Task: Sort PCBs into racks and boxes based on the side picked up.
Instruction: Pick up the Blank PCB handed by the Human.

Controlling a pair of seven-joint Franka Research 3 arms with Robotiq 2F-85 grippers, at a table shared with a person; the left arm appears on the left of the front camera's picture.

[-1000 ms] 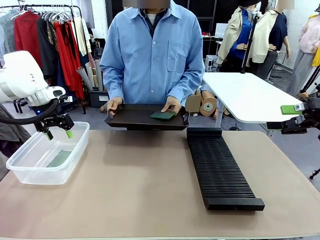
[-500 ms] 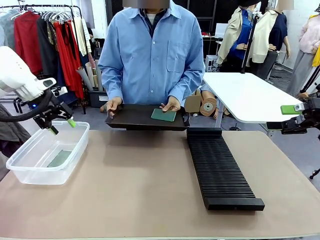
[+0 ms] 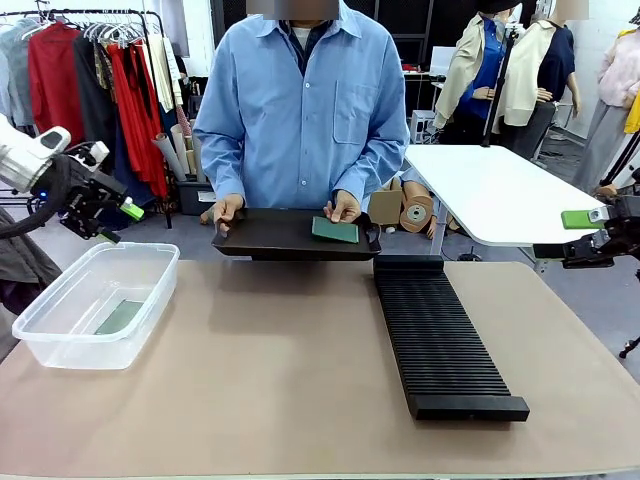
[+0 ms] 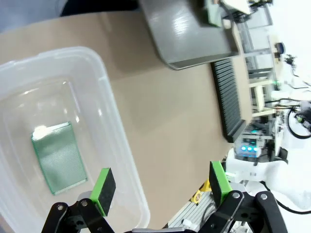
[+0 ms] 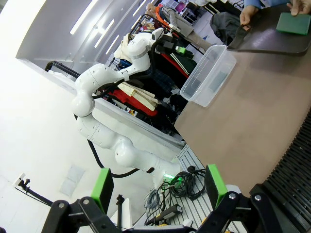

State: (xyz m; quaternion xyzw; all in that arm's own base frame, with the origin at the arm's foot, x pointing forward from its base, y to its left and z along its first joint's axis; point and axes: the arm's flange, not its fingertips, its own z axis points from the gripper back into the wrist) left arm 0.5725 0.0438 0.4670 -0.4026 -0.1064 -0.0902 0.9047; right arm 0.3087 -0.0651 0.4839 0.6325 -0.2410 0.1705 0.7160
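Note:
A clear plastic box (image 3: 60, 338) stands at the table's left with one pale speckled PCB (image 3: 120, 317) flat on its floor. My left gripper (image 3: 118, 223) hangs open and empty above and behind the box's far left corner. The left wrist view looks down on that PCB (image 4: 59, 156) in the box (image 4: 104, 104), to the left of the open left gripper (image 4: 159, 187) fingers. A person holds a black tray (image 3: 270, 235) at the far edge, a hand resting on a dark green PCB (image 3: 335, 230). The long black rack (image 3: 440, 335) lies right of centre. My right gripper (image 3: 582, 232) waits open off the table's right side.
The right wrist view, past the open right gripper (image 5: 158, 187), takes in the box (image 5: 209, 75), the tray (image 5: 262, 41) with its PCB (image 5: 293, 23) and a rack corner (image 5: 291, 170). A white table (image 3: 500, 190) stands behind the rack's far right. Bare tan tabletop lies between box and rack.
My left gripper has risen from over the box, tilting sideways. The person's hand has slid the PCB slightly to the right on the tray.

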